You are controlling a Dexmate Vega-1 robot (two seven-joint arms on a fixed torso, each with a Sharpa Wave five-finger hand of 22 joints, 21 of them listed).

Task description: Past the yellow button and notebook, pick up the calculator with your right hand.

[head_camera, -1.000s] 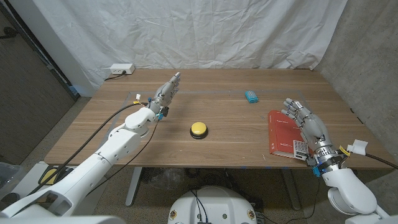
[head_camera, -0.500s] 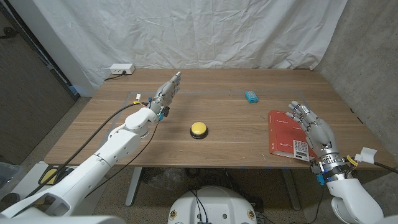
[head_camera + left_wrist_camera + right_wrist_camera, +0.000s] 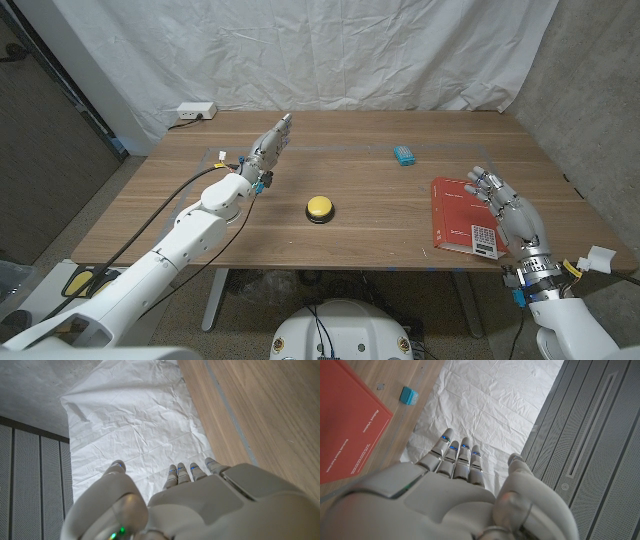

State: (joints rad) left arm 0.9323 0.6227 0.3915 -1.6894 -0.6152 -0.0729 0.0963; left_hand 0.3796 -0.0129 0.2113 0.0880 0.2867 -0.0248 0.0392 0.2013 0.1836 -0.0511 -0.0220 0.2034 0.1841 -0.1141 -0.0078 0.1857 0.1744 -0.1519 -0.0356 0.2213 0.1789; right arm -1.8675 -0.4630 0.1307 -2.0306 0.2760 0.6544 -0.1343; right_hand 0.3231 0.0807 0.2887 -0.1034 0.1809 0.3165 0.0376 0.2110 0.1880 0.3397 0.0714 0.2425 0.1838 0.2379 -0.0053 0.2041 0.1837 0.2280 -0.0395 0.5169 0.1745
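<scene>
Both arms are showing smooth white rounded shells, and a black cable [image 3: 180, 200] is running along the outside of the left arm [image 3: 190, 235] toward its wrist. The left hand [image 3: 268, 145] and the right hand [image 3: 508, 208] are wearing pale grey segmented casings, with small blue marks glinting on the fingers [image 3: 451, 455] in the right wrist view and a green light [image 3: 120, 531] glowing at the base of the left hand. The right wrist is carrying a dark ridged collar [image 3: 535, 270] with blue and yellow fittings and a small white tag [image 3: 601, 258] sticking out beside it.
</scene>
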